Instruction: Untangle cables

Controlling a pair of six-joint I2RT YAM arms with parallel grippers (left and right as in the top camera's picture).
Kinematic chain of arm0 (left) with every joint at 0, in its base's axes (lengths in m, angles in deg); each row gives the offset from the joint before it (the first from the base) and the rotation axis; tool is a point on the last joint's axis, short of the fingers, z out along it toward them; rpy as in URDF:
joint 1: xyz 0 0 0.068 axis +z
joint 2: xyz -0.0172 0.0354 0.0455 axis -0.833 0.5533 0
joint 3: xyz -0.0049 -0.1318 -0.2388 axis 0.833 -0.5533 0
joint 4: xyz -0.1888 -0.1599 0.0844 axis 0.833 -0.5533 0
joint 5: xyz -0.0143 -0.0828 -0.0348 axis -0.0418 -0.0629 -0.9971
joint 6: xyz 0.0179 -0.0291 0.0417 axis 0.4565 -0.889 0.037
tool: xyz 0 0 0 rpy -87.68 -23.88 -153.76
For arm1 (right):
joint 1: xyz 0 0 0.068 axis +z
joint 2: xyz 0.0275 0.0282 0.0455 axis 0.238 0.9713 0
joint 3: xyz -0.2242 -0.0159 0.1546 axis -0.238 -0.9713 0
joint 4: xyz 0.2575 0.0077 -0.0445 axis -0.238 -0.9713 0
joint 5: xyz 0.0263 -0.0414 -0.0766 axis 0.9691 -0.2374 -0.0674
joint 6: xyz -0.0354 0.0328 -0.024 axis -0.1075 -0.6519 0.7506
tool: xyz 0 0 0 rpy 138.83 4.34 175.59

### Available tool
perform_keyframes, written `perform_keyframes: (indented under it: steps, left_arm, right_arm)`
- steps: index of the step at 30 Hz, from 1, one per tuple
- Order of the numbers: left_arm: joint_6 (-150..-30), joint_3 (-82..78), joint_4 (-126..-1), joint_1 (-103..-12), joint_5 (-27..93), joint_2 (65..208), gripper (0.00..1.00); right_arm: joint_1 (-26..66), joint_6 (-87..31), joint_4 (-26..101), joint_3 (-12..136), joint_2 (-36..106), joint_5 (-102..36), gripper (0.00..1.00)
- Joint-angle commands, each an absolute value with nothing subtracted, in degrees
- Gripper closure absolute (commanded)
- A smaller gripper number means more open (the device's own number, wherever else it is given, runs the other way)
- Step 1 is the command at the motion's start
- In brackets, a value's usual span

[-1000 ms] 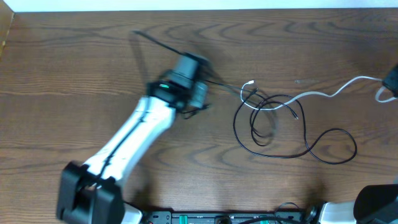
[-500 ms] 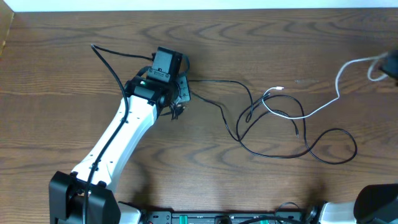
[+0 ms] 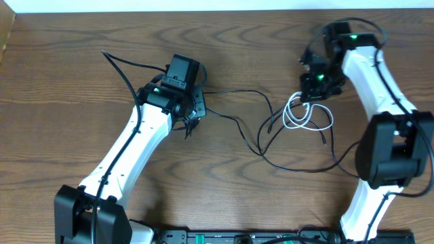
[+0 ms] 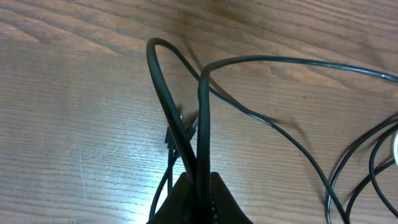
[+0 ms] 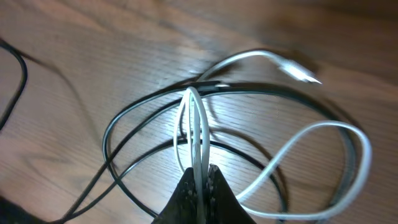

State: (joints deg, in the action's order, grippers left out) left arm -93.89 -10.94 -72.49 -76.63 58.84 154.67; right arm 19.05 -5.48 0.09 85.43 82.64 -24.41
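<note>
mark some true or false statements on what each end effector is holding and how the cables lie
1. The left end effector is shut on a black cable. True.
2. The right end effector is open and holds nothing. False: it is shut on the white cable.
3. The white cable lies apart from any black cable. False: it overlaps black cable in the right wrist view.
4. The table has a wood-grain surface. True.
</note>
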Motion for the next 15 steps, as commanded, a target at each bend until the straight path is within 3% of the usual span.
perform_keyframes:
  steps: [1,7,15]
  left_arm:
    - [-93.96,-10.44,-72.77,-76.74,58.36,155.24,0.92]
    - [-92.64,-10.44,-73.34,-76.74,58.36,155.24,0.92]
    - [-92.67,-10.44,-73.34,-76.74,58.36,155.24,0.92]
  right_arm:
    - [21.32,-4.6,-0.13,85.37,84.78,-25.02,0.96]
    - [22.54,-4.65,0.72,83.95,87.01,-26.82,0.82]
    - [22.61,-5.37,9.16,76.08,87.03,-27.6,0.76]
